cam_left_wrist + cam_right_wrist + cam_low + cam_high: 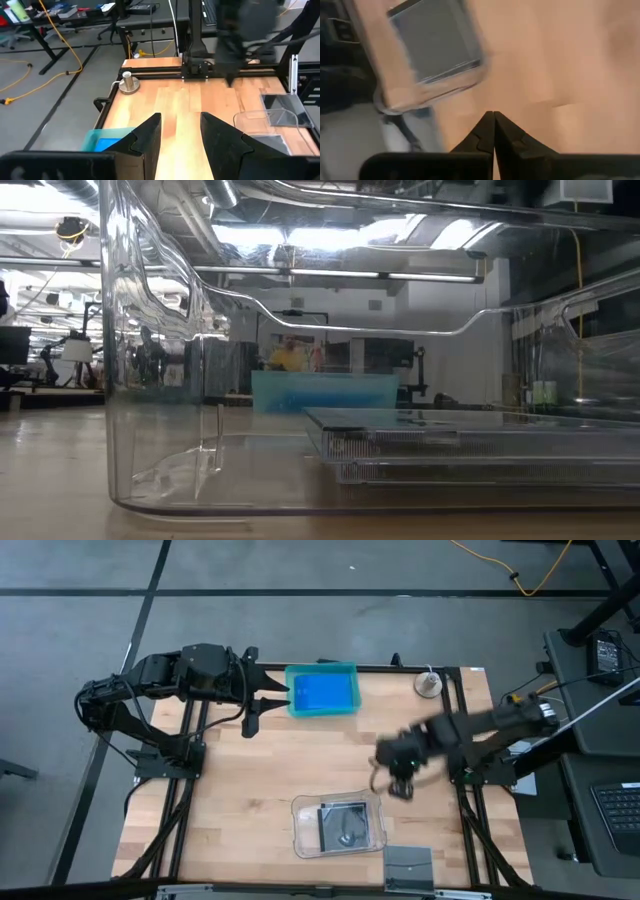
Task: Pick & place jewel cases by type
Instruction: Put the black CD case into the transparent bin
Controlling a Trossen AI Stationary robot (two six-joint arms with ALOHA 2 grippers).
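Grey workshop floor surrounds a pale wooden worktop point(250, 790) framed by black rails. At its far edge, slightly left of centre, sits a teal tray point(321, 690) with blue jewel cases point(322, 693) lying flat inside; how many are stacked there cannot be told. Near the front edge, right of centre, stands a clear rounded tray point(338, 827) holding dark square jewel cases point(343, 824); the low view shows at least two lying one on the other. Just off the front right corner of that tray, at the worktop's near edge, lies a grey square plate point(408, 865). A small round metal piece point(429, 683) rests near the far right corner. The left claw point(276, 698) hangs just left of the teal tray, its fingers point(150, 137) apart with nothing between them. The right claw point(401, 786) hovers over bare wood just beyond and to the right of the clear tray, its fingers point(482, 132) pressed together, empty.
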